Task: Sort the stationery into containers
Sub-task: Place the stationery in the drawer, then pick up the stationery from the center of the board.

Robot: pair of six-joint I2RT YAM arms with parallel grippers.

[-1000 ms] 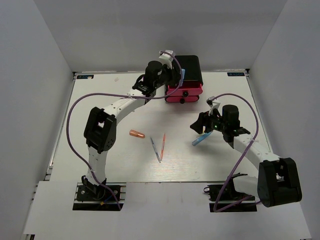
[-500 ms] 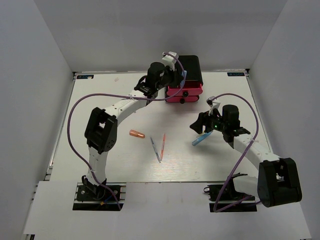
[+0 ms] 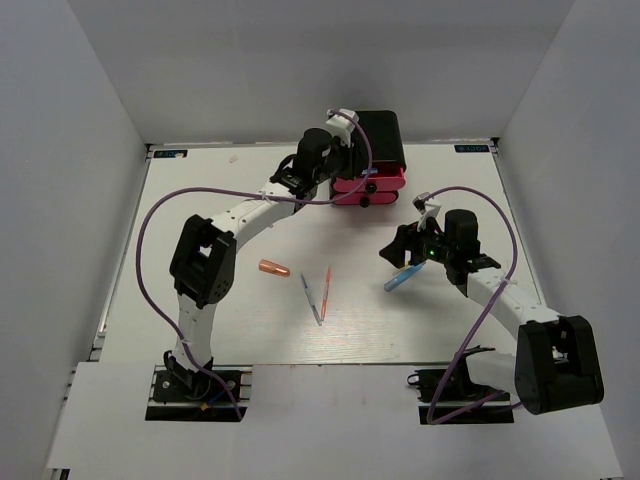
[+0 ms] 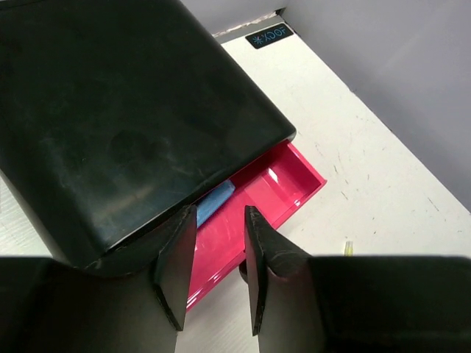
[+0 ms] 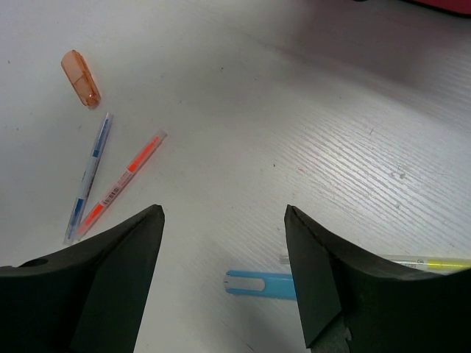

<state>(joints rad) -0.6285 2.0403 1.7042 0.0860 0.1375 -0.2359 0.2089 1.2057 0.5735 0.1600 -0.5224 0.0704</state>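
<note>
From above, the left arm (image 3: 250,210) reaches the left side of the black box (image 3: 380,135). Half a second ago something blue showed at its tip; now it doesn't. In front of the box, an orange capsule (image 3: 272,267) and a red pen (image 3: 326,292) lie on the bench (image 3: 220,220).

Left wrist: the left fingers (image 4: 176,272), slightly apart and empty, hang over the box's open top drawer (image 4: 280,184), with a blue piece (image 4: 215,201) inside. That drop looks done.

Right wrist: the right fingers (image 5: 110,279) are spread wide above the light-blue marker (image 5: 261,283), front-right of the box. Next, I'd guess, they lower and pinch it.
</note>
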